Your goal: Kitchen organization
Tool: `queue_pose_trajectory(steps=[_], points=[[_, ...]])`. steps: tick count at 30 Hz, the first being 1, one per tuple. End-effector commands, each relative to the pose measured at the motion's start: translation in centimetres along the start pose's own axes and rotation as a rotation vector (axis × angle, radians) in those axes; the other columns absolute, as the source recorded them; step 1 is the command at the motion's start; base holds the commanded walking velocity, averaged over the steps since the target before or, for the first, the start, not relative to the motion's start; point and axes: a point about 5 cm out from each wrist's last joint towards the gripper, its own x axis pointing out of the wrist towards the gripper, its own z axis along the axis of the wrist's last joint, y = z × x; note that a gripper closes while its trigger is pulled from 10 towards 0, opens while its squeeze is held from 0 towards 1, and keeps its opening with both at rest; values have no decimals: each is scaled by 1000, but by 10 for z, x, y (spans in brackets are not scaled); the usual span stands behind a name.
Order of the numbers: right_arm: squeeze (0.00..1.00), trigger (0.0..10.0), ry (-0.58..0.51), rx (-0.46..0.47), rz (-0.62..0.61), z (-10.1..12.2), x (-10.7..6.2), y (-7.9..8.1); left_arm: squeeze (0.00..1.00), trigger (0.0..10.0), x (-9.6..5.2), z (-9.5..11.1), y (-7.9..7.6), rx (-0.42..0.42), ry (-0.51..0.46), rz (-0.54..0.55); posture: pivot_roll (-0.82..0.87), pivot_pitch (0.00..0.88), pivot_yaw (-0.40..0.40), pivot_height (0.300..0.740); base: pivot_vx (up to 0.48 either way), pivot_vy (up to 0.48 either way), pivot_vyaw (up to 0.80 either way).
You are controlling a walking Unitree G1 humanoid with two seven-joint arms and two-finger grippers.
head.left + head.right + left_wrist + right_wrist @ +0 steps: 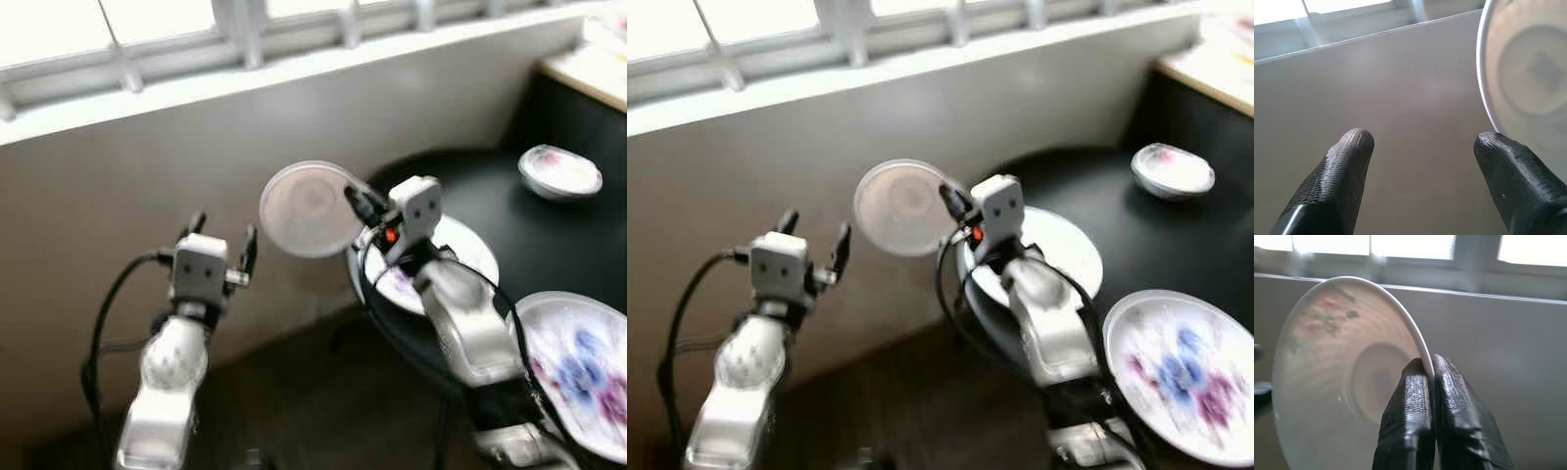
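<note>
My right gripper (355, 199) is shut on the rim of a small white saucer (312, 210) with a faint floral print, holding it on edge in the air left of the black table (549, 235). In the right wrist view both fingers (1411, 401) pinch the saucer's rim (1420, 345). My left gripper (223, 243) is raised beside it, open and empty. In the left wrist view the saucer (1528, 73) stands just past one fingertip (1493, 144).
On the black table lie a white plate (460, 245) under my right arm, a large floral plate (578, 372) near the front right, and a small floral bowl (559, 171) at the back. A grey wall and window sill (245, 83) run behind. Dark floor lies below.
</note>
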Motion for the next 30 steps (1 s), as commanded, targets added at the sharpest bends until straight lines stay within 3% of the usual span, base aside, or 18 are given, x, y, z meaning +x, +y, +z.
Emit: queue_pose_trajectory(steps=[1, 6, 15, 30], points=[[0, 0, -19, -37, -12, 6, -2, -6, 0, 10000, 1, 4, -5, -10, -14, -15, 7, 0, -33, 740, 0, 0, 800], [0, 0, -17, -39, -18, 6, -3, -5, 0, 10000, 0, 3, -6, -12, -8, -18, 7, 0, -32, 740, 0, 0, 800], [0, 0, -13, -34, -24, 4, -2, -4, 0, 10000, 0, 3, -7, -13, -9, -23, 8, 0, -31, 740, 0, 479, 800], [0, 0, -15, -45, -37, 6, 0, -6, 0, 10000, 1, 8, -5, -8, -45, -17, 11, 2, -34, 740, 0, 0, 800]])
